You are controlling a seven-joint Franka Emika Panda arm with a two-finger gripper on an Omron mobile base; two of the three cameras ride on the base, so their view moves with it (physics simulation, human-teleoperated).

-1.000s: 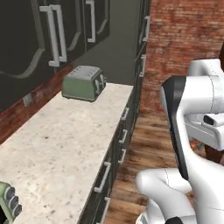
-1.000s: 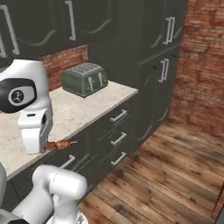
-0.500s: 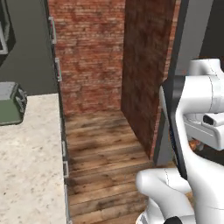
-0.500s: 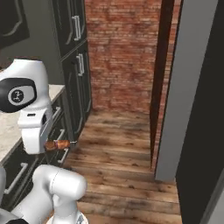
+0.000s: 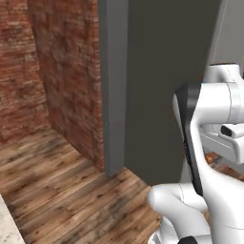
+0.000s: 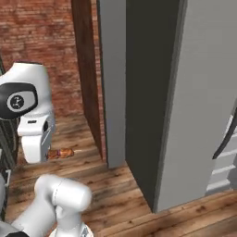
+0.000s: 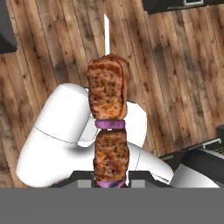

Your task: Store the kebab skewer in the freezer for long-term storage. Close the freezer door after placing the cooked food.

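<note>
Your base has swung from the counter and toaster toward the grey unit. In the right base view, the kebab skewer point(image 6: 61, 152) juts at left centre, held clear of the floor. In the hand view, the gripper point(image 7: 110, 180) is clenched on it at bottom centre for carrying.

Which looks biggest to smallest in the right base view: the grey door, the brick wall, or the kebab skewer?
1. Grey door, nearer the camera than the wall, which may exaggerate it.
2. Brick wall.
3. Kebab skewer, tiny, beside the gripper.
</note>
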